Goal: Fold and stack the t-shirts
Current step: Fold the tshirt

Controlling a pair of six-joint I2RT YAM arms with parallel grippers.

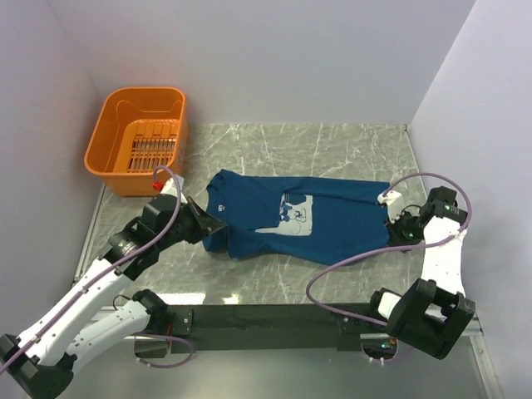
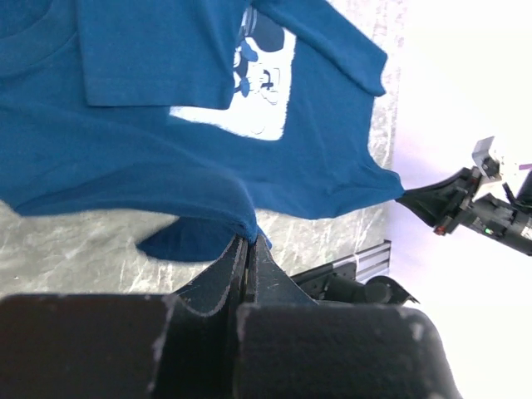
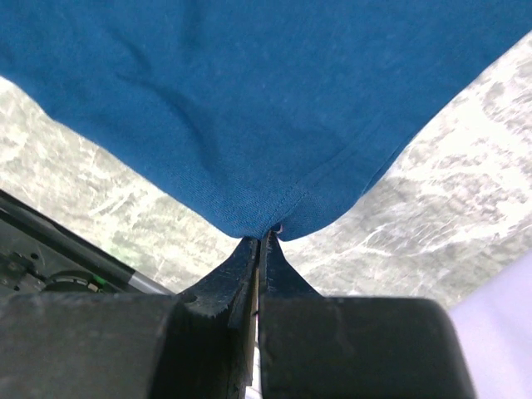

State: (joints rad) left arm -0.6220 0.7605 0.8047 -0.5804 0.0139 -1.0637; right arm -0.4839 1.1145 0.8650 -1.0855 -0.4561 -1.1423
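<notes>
The dark navy-blue cotton t-shirt (image 1: 291, 220) with a pale chest print lies stretched across the grey marble table (image 1: 332, 141). The left gripper (image 1: 208, 226) is clamped on its left edge and the right gripper (image 1: 391, 220) pinches its right edge. Bare marble lies behind it, with the orange plastic basket (image 1: 125, 179) at the far left.

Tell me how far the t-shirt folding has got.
Done: the t-shirt lies spread across the table, outside the orange basket, with one sleeve folded inward over the chest. In hand: the left gripper and the right gripper each pinch an opposite end of it. Left: it is not yet a compact fold, and there is no stack.
</notes>
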